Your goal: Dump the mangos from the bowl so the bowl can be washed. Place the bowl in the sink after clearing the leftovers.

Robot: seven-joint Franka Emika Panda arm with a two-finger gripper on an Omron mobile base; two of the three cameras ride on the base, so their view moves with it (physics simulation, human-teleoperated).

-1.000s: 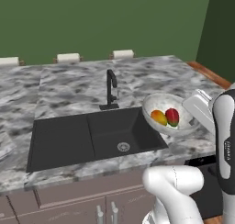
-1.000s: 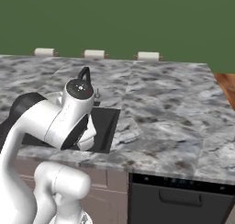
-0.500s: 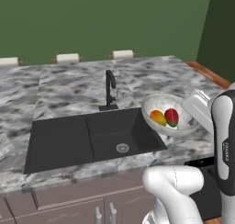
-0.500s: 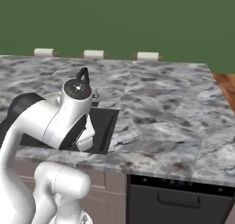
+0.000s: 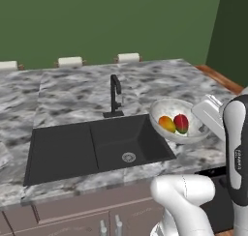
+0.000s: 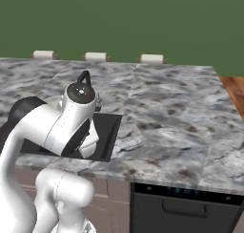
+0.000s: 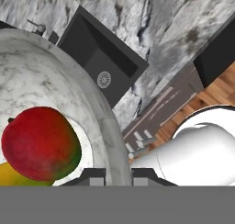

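Bowl (image 5: 177,120) rim was clamped between the gripper (image 7: 118,173) jaws and held above the sink's (image 5: 97,148) right edge, both mangos (image 7: 39,143) inside it. Black faucet (image 5: 115,95) stood just behind the basin on the marble counter (image 6: 176,117).

Sink (image 5: 97,148) basins open, unobstructed from above. Faucet (image 5: 115,95) stands at 12 o'clock on back rim. Bowl (image 5: 174,120) overhangs sink's 3 o'clock edge; counter (image 5: 72,92) beyond faucet bare.
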